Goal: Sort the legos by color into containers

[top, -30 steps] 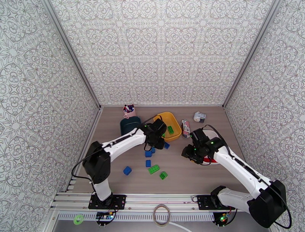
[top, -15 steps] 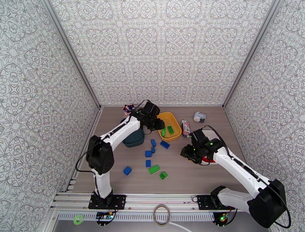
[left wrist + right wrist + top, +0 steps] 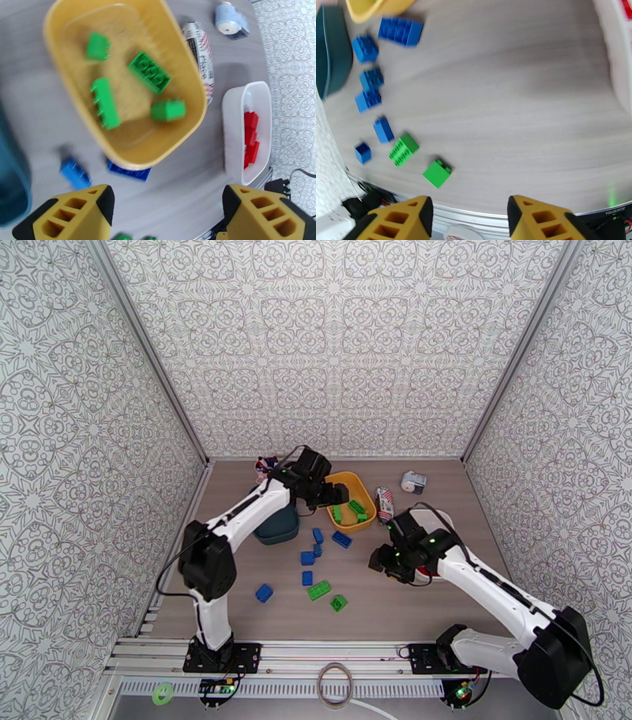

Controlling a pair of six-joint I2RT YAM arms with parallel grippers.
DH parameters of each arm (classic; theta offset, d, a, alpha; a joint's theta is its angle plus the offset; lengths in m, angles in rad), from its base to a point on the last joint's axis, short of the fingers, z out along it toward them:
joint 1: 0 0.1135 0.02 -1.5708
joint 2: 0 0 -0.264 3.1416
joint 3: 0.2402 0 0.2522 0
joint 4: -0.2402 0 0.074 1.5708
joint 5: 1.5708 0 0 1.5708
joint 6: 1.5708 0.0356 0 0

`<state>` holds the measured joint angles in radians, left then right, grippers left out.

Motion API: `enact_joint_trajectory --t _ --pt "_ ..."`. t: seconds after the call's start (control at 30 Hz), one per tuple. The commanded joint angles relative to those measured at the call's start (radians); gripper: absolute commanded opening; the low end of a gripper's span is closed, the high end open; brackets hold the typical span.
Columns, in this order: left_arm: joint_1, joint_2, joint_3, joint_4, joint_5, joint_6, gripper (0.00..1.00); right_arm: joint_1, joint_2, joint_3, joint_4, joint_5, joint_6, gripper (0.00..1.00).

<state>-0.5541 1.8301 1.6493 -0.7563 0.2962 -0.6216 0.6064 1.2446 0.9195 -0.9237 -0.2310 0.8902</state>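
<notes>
Four green legos [image 3: 150, 73] lie in the yellow bin [image 3: 197, 114], and red legos [image 3: 249, 138] sit in the white bin [image 3: 233, 118] to its right. Six blue legos [image 3: 401, 31] and two green bricks [image 3: 403, 149] lie loose on the desk [image 3: 521, 102] near the teal bin [image 3: 331, 51]. The left pincer [image 3: 166, 209] hangs by the yellow bin's near rim, jaws wide and empty. The right pincer [image 3: 468, 217] hovers over bare desk, jaws apart, holding nothing.
</notes>
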Motion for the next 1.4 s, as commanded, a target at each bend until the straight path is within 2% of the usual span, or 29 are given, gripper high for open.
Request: enact_joint_trajectory --t 0.0,0.1,0.23,0.43,0.83,1.37 --pt "0.013 -0.142 -0.116 -0.010 -0.113 -0.055 0.79 0.071 0.065 0.022 0.004 -0.009 -0.047 0.58" --pt "0.017 -0.261 -0.267 -0.011 -0.186 -0.124 0.80 0.158 0.152 0.063 0.012 -0.009 -0.076 0.60" --pt "0.017 -0.413 -0.459 0.012 -0.226 -0.210 0.82 0.272 0.294 0.146 0.007 -0.010 -0.126 0.61" --pt "0.024 -0.573 -0.621 -0.015 -0.260 -0.275 0.84 0.389 0.473 0.293 -0.043 0.021 -0.209 0.64" --pt "0.050 -0.775 -0.779 -0.078 -0.296 -0.343 0.86 0.447 0.623 0.355 -0.112 0.084 -0.312 0.66" --pt "0.055 -0.832 -0.863 -0.080 -0.286 -0.371 0.86 0.471 0.686 0.379 -0.122 0.170 -0.290 0.62"
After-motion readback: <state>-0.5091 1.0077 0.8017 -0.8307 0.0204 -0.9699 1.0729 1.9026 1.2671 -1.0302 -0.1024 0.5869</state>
